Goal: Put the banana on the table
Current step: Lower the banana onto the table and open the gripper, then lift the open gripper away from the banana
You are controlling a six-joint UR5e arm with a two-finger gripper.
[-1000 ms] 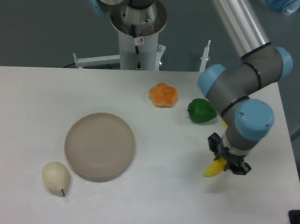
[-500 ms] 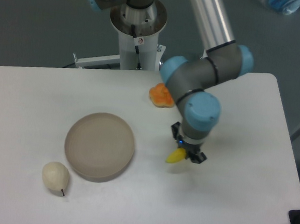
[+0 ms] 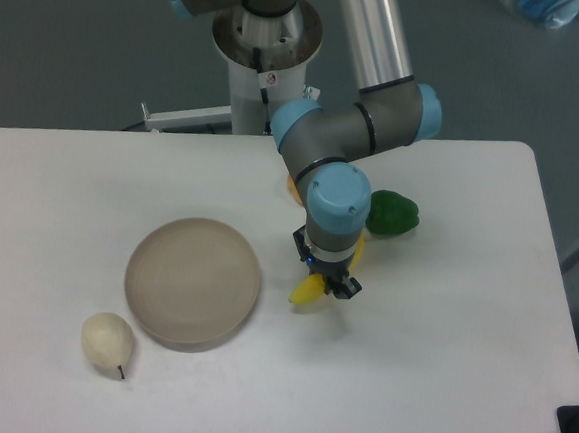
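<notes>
The bright yellow banana (image 3: 307, 291) is held in my gripper (image 3: 323, 276), which is shut on it. Only its lower end and a strip by the wrist show; the rest is hidden behind the gripper. It hangs just right of the round beige-grey plate (image 3: 193, 282), over the white table (image 3: 439, 359). I cannot tell whether the banana touches the table.
A green pepper-like fruit (image 3: 394, 213) lies right of the wrist. The lumpy orange fruit is almost wholly hidden behind the arm. A pale cream pear (image 3: 107, 342) lies at the plate's lower left. The arm's base column (image 3: 265, 64) stands at the table's back edge.
My gripper has carried the banana leftward across the table, from right of the table's middle to just beside the plate. The green fruit is uncovered again; the orange fruit is now hidden.
</notes>
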